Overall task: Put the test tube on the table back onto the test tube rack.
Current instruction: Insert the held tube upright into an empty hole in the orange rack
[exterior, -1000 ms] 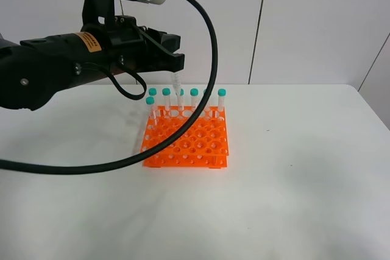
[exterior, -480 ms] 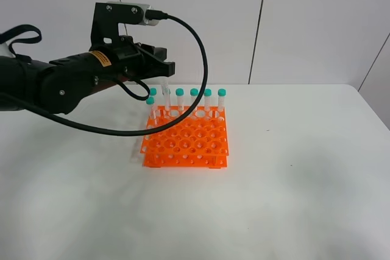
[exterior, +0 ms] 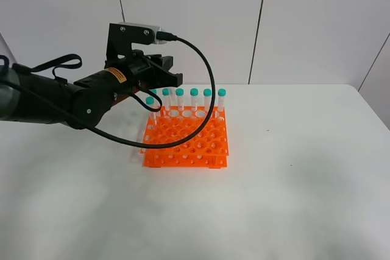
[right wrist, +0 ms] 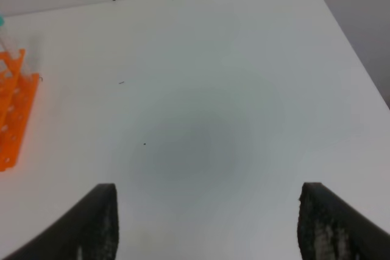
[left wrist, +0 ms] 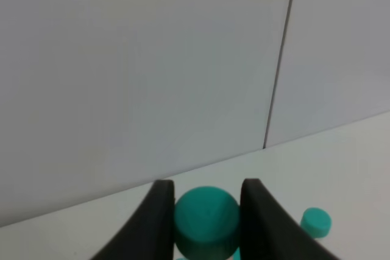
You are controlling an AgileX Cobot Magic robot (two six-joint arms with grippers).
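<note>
Plainly, from the high camera, my left gripper (exterior: 169,79) hangs over the rack's (exterior: 195,141) 11 o'clock corner. The test tube (exterior: 166,93) is still in its grip there, above the rack, with the other tubes (exterior: 194,98) lined up toward 3 o'clock. The rack sits on the table (exterior: 292,199), a little toward 9 o'clock of centre.

At my left wrist, my fingers (left wrist: 159,217) press both sides of the tube's green cap (left wrist: 206,222), clamped on it. A second cap (left wrist: 316,221) shows beyond.

At my right wrist, my right gripper (right wrist: 210,223) is spread wide over bare table, with the rack's edge in sight.
</note>
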